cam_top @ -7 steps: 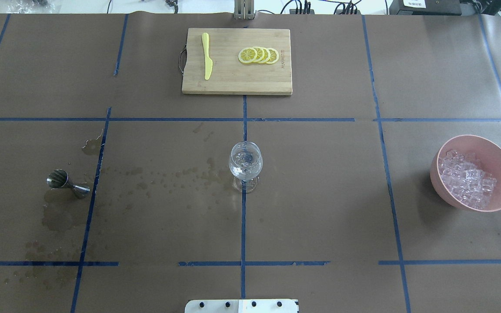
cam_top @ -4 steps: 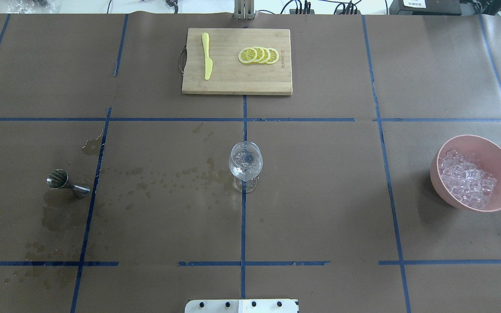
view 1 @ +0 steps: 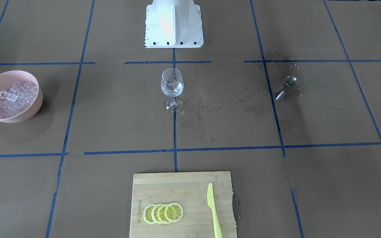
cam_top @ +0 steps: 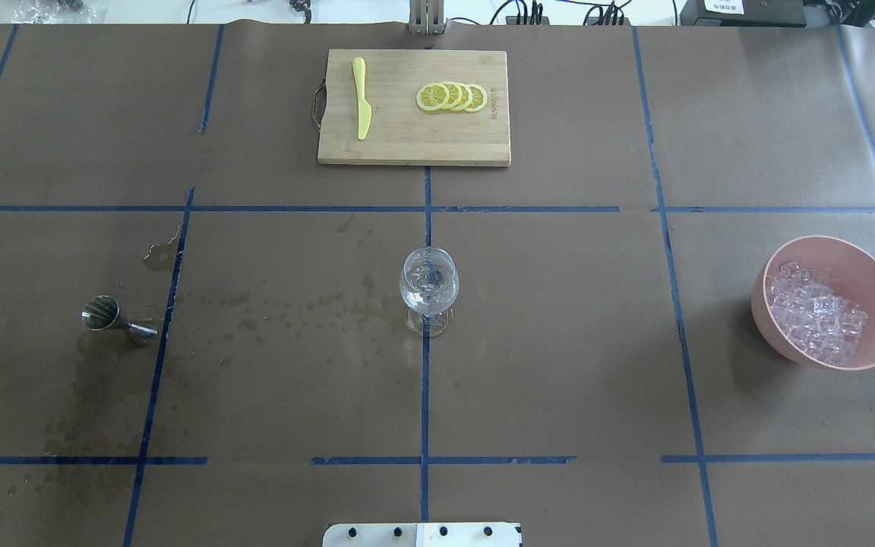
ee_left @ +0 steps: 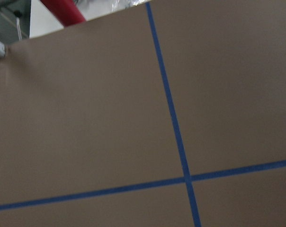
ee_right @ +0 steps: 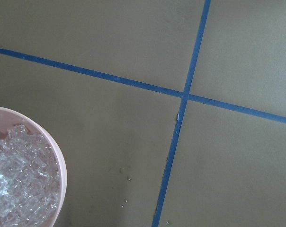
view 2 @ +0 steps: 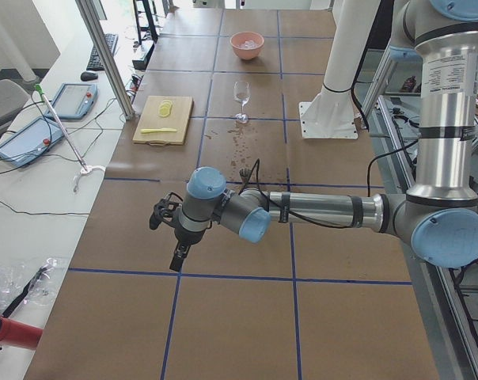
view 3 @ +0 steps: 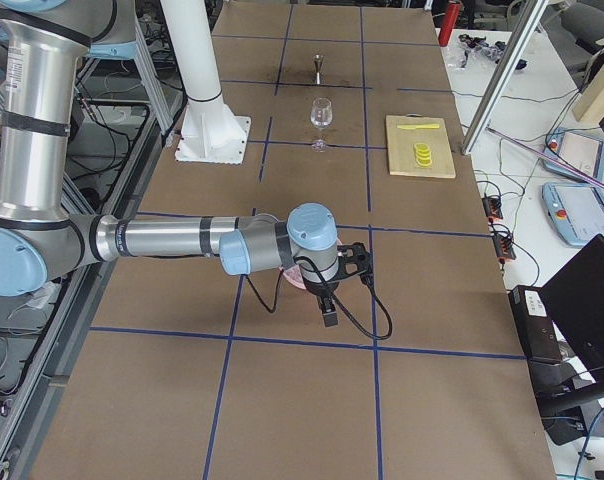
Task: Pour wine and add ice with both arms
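Ice heaped in pink bowl, tabletop, robot's right side. Wine glass upright at ctr. L arm, R arm low over tabletop; both jaws' state: cannot tell

Glass, bowl well apart

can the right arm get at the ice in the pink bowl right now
Probably yes: the right arm hangs near the pink bowl; its wrist view shows the ice close, with nothing between.

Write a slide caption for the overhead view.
Clear wine glass centred between steel jigger and pink bowl of clear ice cubes.
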